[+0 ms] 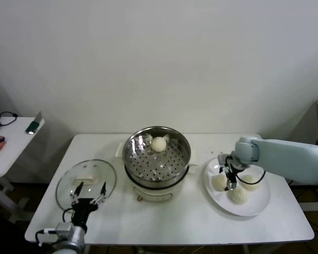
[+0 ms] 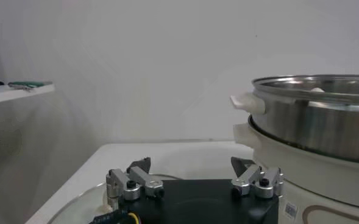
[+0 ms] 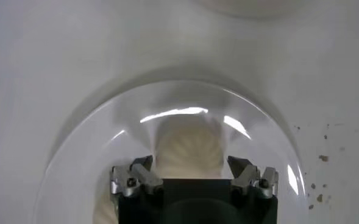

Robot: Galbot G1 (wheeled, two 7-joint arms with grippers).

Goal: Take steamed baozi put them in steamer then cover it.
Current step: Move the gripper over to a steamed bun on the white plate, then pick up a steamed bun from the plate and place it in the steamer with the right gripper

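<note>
On the white plate (image 1: pixel 254 206), my right gripper (image 1: pixel 231 179) straddles a pleated cream baozi (image 3: pixel 188 149), jaws spread beside it. One smooth bun (image 1: pixel 158 144) sits in the shiny steamer (image 1: pixel 148 168). My left gripper (image 1: pixel 88 191) hangs spread over the glass lid (image 1: pixel 69 182).

Pale blue-white right arm (image 1: pixel 291 157) — black cables, black grippers, silver screw-studded finger brackets

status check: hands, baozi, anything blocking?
Right hand down at plate, straddling a baozi. Left hand open, idle over glass lid. One baozi in steamer. Nothing blocking.
</note>
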